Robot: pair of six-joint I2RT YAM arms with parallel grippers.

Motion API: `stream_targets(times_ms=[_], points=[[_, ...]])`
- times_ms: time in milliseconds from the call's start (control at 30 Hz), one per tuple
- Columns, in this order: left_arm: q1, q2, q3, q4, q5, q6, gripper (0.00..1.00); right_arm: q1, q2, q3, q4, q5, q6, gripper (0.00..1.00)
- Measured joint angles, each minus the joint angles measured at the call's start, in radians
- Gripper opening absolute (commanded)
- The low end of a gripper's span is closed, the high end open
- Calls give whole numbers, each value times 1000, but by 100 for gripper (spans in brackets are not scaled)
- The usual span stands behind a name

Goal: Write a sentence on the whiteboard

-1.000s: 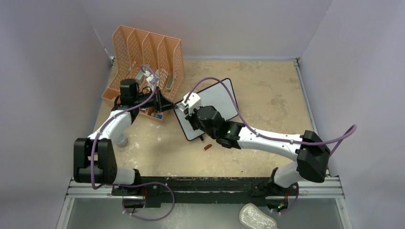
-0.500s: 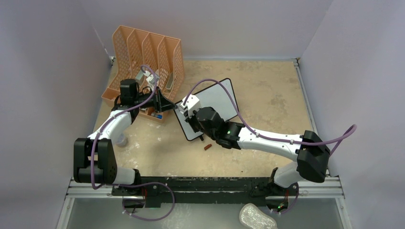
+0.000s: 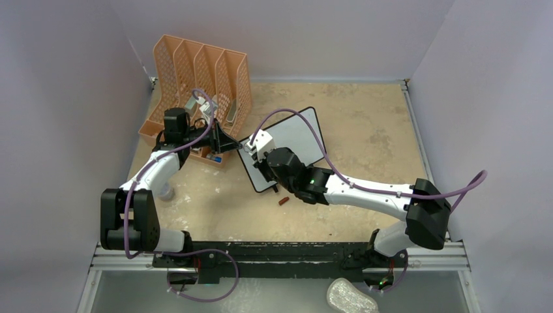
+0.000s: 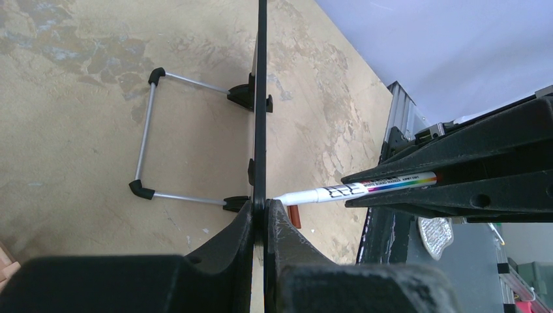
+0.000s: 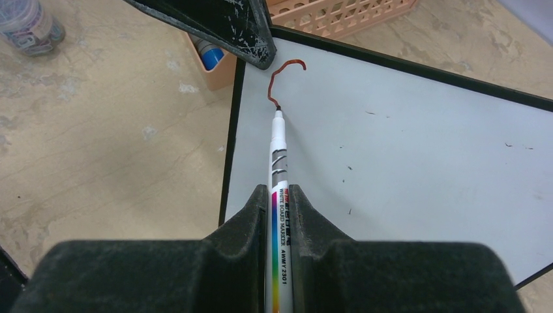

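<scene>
The whiteboard (image 3: 297, 135) stands tilted on the table, its wire stand (image 4: 147, 130) behind it. My left gripper (image 3: 236, 145) is shut on the board's left edge (image 4: 261, 98), which shows edge-on between its jaws (image 4: 261, 205). My right gripper (image 5: 279, 189) is shut on a white marker (image 5: 279, 150) with a rainbow stripe. The marker's tip touches the board (image 5: 404, 143) near its upper left corner. Of the sentence only one curved red-brown stroke (image 5: 282, 77) shows, ending at the tip. The marker (image 4: 355, 189) also shows in the left wrist view.
An orange perforated file organizer (image 3: 202, 72) stands just behind and left of the board. A red-brown marker cap (image 3: 283, 201) lies on the table in front of the board. A clear bottle (image 3: 164, 191) sits by the left arm. Purple walls close in three sides.
The right gripper and marker have crept slightly left and nearer along the board. The left arm and the board have stayed put.
</scene>
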Motion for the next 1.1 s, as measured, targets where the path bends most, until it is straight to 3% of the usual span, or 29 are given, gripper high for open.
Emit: stream_targets(times_ms=[1100], points=[[0, 0, 0, 0, 0, 1, 0, 2, -2, 0, 32, 70, 0, 0]])
